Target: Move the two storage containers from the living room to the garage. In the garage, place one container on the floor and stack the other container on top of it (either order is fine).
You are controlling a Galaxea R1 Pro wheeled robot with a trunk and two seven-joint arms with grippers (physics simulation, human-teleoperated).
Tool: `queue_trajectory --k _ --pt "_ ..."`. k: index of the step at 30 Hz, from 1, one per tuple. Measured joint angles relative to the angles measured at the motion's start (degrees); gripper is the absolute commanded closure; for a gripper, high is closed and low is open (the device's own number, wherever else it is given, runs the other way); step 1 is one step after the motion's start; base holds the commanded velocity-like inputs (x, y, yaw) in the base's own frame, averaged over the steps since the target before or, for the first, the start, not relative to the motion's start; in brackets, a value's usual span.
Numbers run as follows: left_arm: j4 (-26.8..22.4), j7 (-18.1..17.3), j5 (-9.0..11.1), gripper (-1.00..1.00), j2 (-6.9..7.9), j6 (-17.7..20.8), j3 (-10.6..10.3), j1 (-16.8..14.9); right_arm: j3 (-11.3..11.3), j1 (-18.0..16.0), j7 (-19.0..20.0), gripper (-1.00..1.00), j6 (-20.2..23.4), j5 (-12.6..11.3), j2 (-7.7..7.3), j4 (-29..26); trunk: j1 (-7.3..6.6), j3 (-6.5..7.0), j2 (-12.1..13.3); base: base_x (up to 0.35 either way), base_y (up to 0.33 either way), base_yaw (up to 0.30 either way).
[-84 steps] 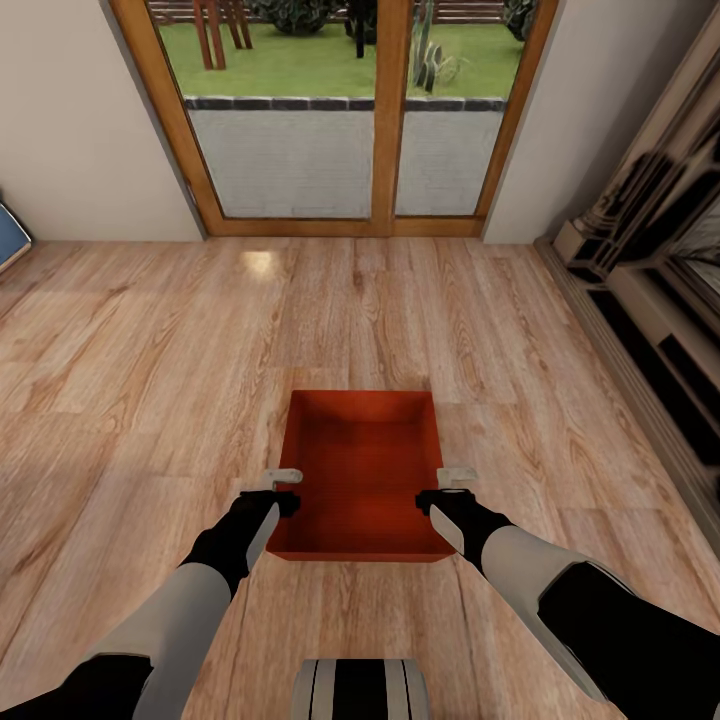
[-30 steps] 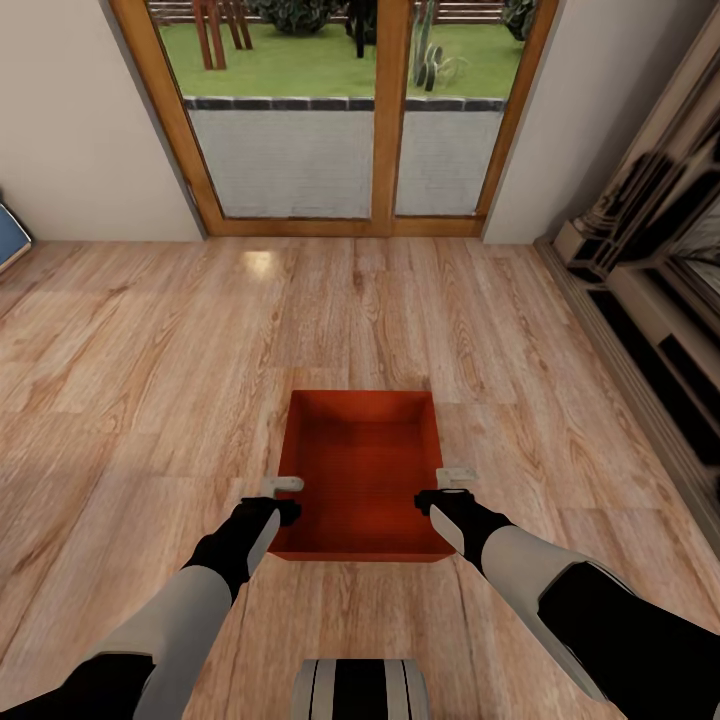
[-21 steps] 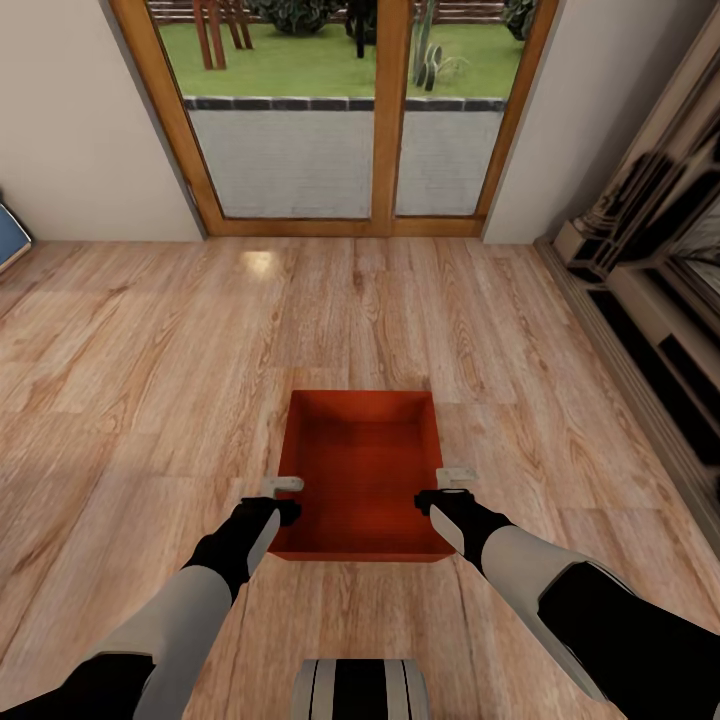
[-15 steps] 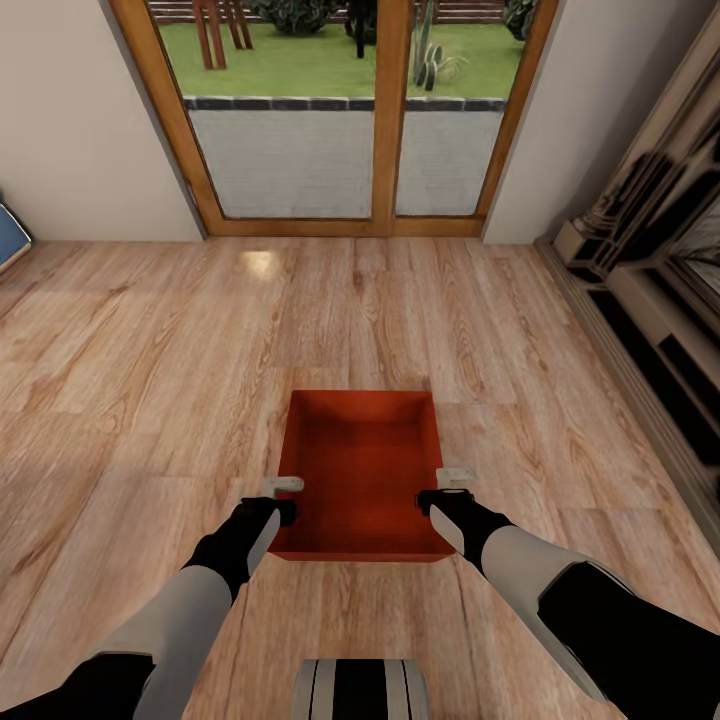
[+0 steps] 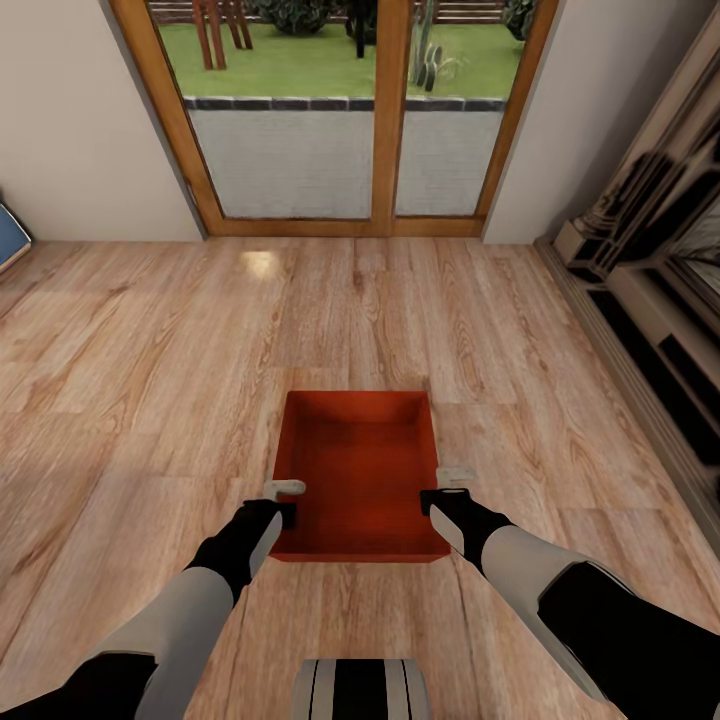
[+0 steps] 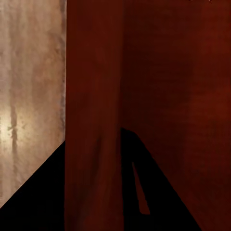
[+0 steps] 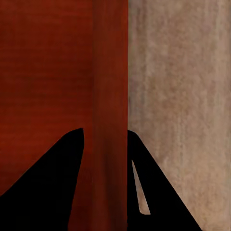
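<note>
**Bin still on the wood floor**

Not yet lifted, the orange bin (image 5: 360, 475) still sits between both hands. Left hand (image 5: 283, 500) is closed on the side wall beside it, and right hand (image 5: 443, 488) pinches the opposite wall. Pickup isn't done yet, with the wood floor (image 5: 150, 400) below. Next comes an even lift, then the drive to the garage.

I see one orange-red storage container (image 5: 357, 470), lidless and empty, at the lower centre of my head view. It sits level, open side up, long axis pointing away from me.
</note>
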Motion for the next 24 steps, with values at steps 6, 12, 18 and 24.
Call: queue_trajectory --k 6,12,18,24 --pt "-0.1 0.1 -0.1 1.00 -0.05 0.0 0.0 0.0 0.0 0.0 0.0 1.00 0.0 0.0 0.00 0.0 0.00 0.00 0.0 0.000 0.000 0.000" --pt "-0.1 0.0 -0.2 1.00 -0.08 -0.1 0.1 0.0 0.1 0.0 0.0 1.00 0.0 -0.4 -0.07 0.0 0.00 0.00 0.0 0.000 0.000 0.000" --pt "0.0 0.0 -0.5 1.00 -0.14 0.0 0.2 0.0 0.2 0.0 0.0 1.00 0.0 -0.6 -0.09 0.0 -1.31 1.07 2.4 0.000 0.000 0.000" --pt "0.1 -0.3 -0.8 1.00 -0.12 0.0 0.4 0.0 0.2 0.0 0.0 1.00 0.0 -0.6 -0.06 0.1 -2.63 2.15 4.8 0.000 0.000 0.000"
